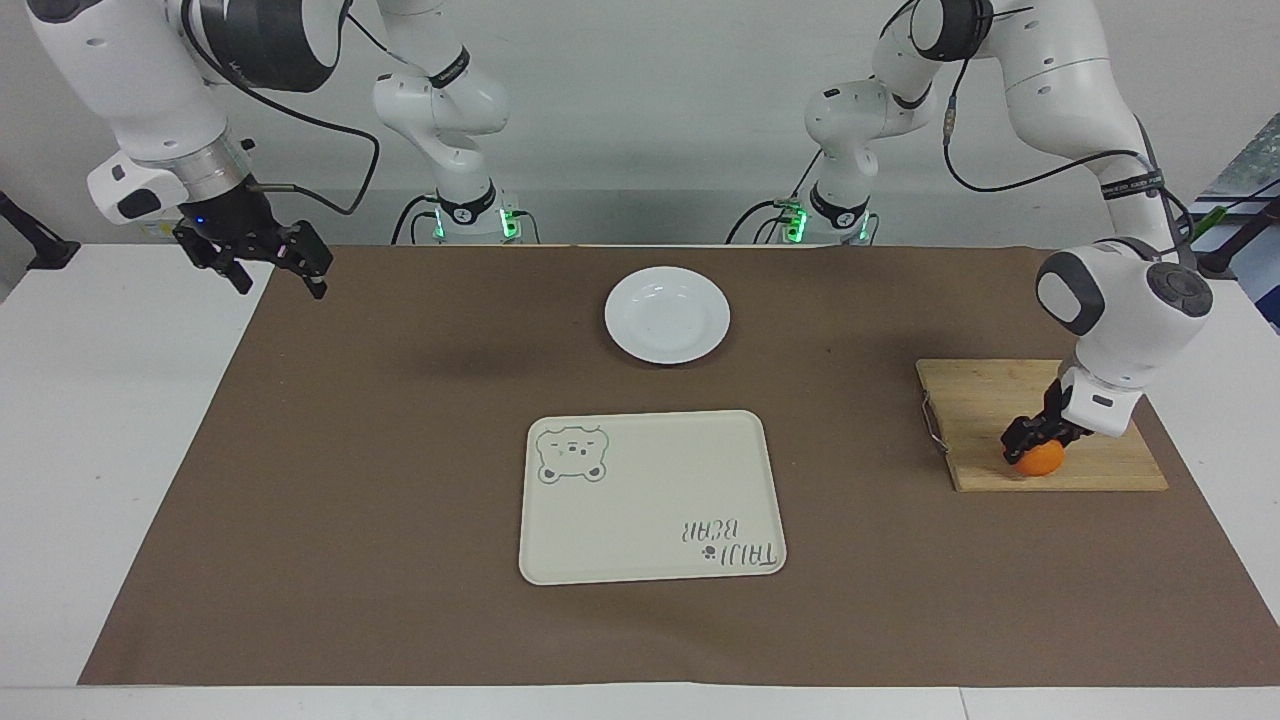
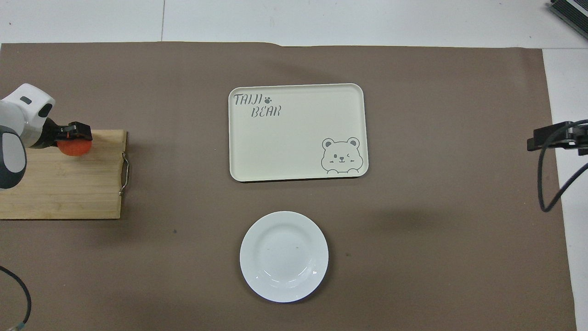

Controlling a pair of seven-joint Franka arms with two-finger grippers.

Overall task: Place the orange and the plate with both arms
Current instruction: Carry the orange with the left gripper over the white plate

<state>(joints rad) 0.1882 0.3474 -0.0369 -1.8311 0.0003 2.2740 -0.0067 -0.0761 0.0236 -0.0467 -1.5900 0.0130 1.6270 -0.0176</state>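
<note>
Left pincer (image 1: 1030,442) was clamped on the orange (image 1: 1041,458), which sat at the edge of the wooden cutting board (image 1: 985,405) farthest from the robots, toward the left arm's end of the tabletop (image 1: 90,420). Near the robots, midway between the two arms, the white plate (image 1: 667,314) lay on the brown mat (image 1: 400,450), with the cream bear-print tray (image 1: 650,497) farther out from it. Right pincer (image 1: 270,270) hung with jaws spread wide, holding nothing, over the mat's edge at the right arm's end, waiting.

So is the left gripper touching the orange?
Touching. In the facing view the left gripper is shut on the orange on the wooden board, its black fingers clamped against the fruit's top.
</note>
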